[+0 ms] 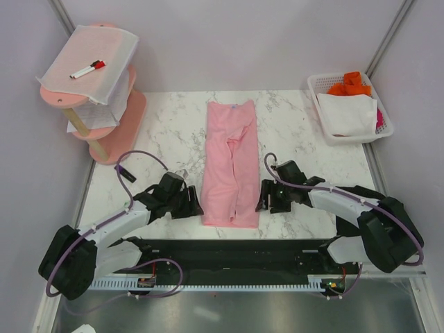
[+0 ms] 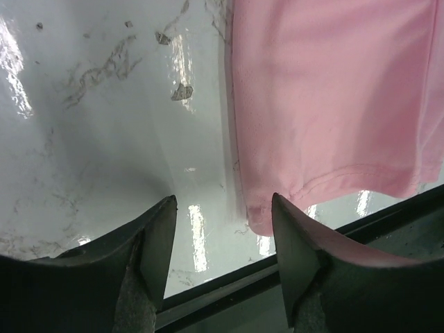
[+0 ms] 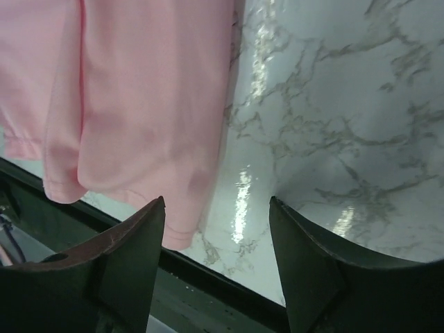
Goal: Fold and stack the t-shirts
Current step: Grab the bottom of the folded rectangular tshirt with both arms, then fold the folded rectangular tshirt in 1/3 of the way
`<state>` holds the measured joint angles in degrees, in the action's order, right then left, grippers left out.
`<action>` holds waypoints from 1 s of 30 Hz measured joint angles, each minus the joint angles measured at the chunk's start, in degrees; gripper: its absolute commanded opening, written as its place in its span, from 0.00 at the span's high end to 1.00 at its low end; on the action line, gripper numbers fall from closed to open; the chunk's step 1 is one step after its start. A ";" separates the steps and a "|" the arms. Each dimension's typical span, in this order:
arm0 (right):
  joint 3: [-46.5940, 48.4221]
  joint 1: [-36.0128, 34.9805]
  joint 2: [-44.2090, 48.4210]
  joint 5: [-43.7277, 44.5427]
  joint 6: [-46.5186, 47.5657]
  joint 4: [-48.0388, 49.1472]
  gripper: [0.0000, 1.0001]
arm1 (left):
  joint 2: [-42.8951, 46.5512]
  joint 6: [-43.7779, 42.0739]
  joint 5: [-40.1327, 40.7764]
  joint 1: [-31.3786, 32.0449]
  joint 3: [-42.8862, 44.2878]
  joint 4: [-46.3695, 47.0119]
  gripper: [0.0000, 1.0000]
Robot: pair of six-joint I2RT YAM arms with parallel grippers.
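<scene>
One marble tabletop (image 1: 173, 132) carries everything. Its near edge is covered by a black rail.

Two arms lie low, reaching in toward the middle. The left arm (image 1: 111, 229) angles up-right and the right arm (image 1: 347, 205) angles up-left, with elbows out wide. Both bases are in view at the table's near edge.

The pink t-shirt (image 1: 230, 163) lies flat at tabletop centre, folded into a long narrow strip running far to near, hem at the near end. A small pale mark at the far end is too small to make out. The wrist views catch only its hem corners (image 2: 333, 104) (image 3: 139, 90); the rest is cut off.

The left claw (image 1: 191, 205) (image 2: 223, 208) sits just beside the shirt's left hem corner, jaws wide apart, gripping nothing. Whether a finger touches the cloth is unclear. The right claw (image 1: 265, 198) (image 3: 216, 208) sits at the right hem corner, also spread wide and empty.

A pink shelf stand (image 1: 128, 114) is far left, its lower tiers partly hidden by a white mesh sheet (image 1: 104, 41) draped over the top. A white basket (image 1: 322, 78) is far right, holding a white cloth (image 1: 347, 114) and an orange cloth (image 1: 349, 85); the contents underneath are hidden. A red-capped marker (image 1: 88, 69) lies on the mesh.
</scene>
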<state>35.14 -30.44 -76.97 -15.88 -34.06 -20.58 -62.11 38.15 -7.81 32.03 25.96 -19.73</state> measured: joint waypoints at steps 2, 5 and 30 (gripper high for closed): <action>-1.20 -1.01 0.35 -2.36 -1.90 1.92 0.32 | -0.59 0.31 -1.07 0.17 -0.46 0.02 0.43; -2.60 -3.15 -0.11 -6.12 -4.90 4.90 0.33 | -2.38 1.01 -2.93 0.72 -0.55 1.09 0.53; 4.66 -9.33 8.72 5.53 -8.46 3.23 1.00 | -7.45 2.19 0.13 5.11 14.93 -2.27 0.98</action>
<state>39.79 -39.77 -68.25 -10.35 -42.52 -17.34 -69.56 40.34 -7.68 37.15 40.88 -22.00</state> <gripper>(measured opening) 0.011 0.028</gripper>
